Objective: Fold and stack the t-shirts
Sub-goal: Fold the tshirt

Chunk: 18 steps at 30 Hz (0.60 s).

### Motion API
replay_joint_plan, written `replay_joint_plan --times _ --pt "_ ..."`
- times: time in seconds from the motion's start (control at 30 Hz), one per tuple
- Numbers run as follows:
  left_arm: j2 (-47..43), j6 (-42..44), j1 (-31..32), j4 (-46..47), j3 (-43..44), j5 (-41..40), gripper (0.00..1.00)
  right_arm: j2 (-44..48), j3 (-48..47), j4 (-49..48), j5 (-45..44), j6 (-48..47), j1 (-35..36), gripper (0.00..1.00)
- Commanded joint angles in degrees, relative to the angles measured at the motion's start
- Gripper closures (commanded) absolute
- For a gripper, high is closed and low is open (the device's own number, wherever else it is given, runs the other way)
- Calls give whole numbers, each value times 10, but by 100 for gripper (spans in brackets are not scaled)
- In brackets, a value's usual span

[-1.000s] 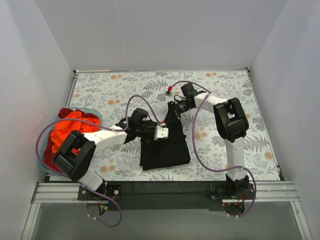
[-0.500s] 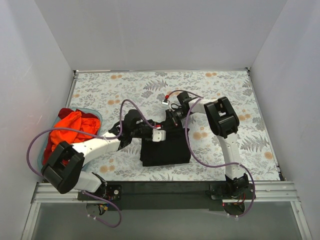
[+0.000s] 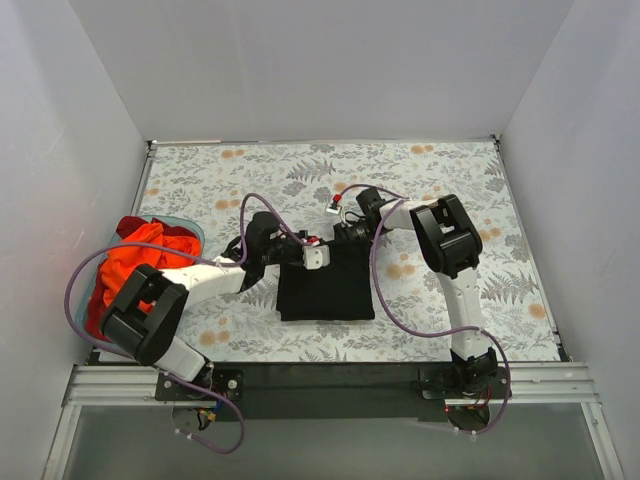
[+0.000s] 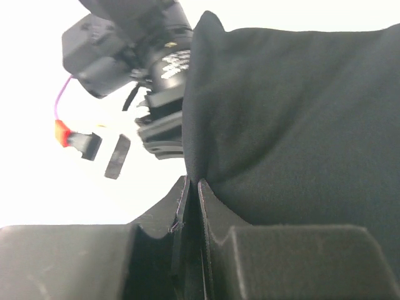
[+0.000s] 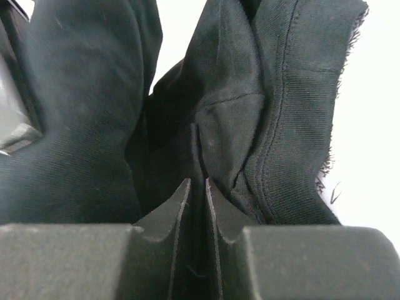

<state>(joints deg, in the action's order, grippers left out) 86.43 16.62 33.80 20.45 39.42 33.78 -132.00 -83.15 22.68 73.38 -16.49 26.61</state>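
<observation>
The black t-shirt [image 3: 326, 292] lies folded in a rough rectangle by the middle of the near edge of the floral tablecloth [image 3: 450, 180]. The left gripper [image 4: 190, 187] is pinched narrow on a fold of the shirt at the middle of its far edge, and the right gripper [image 5: 197, 187] is clamped just as narrow on bunched black cloth near the middle of the far edge. The orange-red t-shirts [image 3: 130, 265] are heaped in the teal basket [image 3: 192, 230] at the left edge.
</observation>
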Motion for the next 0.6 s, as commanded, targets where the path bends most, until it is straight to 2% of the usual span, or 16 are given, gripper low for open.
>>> replay_joint_plan --times 0.0,0.3,0.57 --pt "-2 17 -3 101 -6 -12 100 10 18 20 -8 -10 4 80" --pt "-39 34 -3 130 -65 44 100 43 -30 49 -24 -8 3 78" --pt "-65 40 -3 128 -92 56 100 85 -66 96 -63 -51 -1 76"
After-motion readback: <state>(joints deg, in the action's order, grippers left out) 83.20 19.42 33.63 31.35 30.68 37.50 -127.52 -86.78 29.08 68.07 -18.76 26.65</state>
